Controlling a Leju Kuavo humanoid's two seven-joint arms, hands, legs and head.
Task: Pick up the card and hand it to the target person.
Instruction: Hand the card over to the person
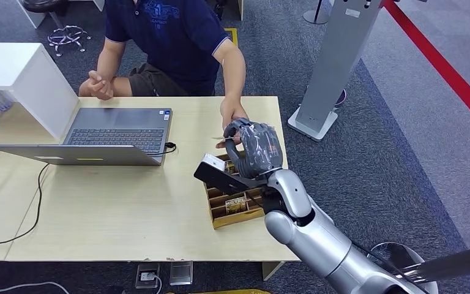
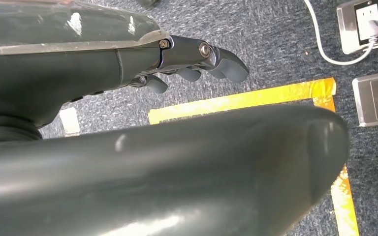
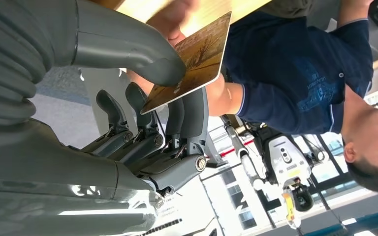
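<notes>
Right hand (image 1: 254, 147) raised above the far right part of the desk (image 1: 128, 214), just past the wooden card box (image 1: 232, 205). Card (image 3: 192, 61) pinched between the thumb and the darker fingers (image 3: 189, 115) of that hand; remaining fingers curled beneath, holding nothing else. Card held steeply tilted, long axis pointing away from the palm toward the laptop side of the desk. Free end of the card extends beyond the thumb tip and meets the person's hand (image 1: 232, 116), which reaches in from the far side; contact between the two cannot be confirmed. Left hand (image 2: 197, 59) hangs over the carpet, fingers loosely apart, holding nothing, well apart from the exchange. Handover judged to depend on the free far end of the card: grip to be released only once taken.
</notes>
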